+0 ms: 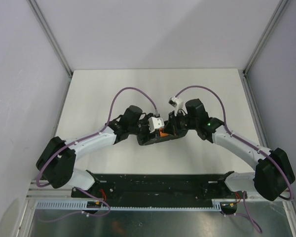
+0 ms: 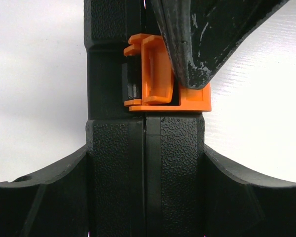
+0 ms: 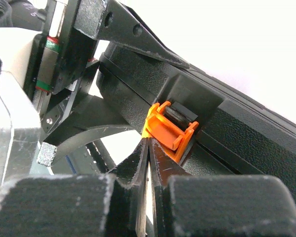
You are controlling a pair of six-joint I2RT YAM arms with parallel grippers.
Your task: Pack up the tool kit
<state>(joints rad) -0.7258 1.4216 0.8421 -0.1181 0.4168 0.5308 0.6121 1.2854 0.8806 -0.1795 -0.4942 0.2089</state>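
We see the textured black tool kit case (image 2: 108,49) closed.
Our left gripper (image 2: 146,154) clamps it; the right gripper (image 3: 148,144), fingers together, touches the orange latch (image 2: 158,74), detailed only in wrist views.

Top view: case (image 1: 145,142) mostly hidden under left end effector (image 1: 151,133) and right end effector (image 1: 168,130); orange latch (image 1: 163,134) too small to read. Left wrist view: case cut off at top and bottom edges. Interior hidden.

We record: case (image 2: 177,148), black with a pebbled grain; latch (image 2: 155,74), plain orange; table (image 1: 98,94), white; cables (image 1: 126,91), purple; arms (image 1: 93,143), white links with black joints; right gripper (image 3: 148,148), black, scuffed pale along its edges
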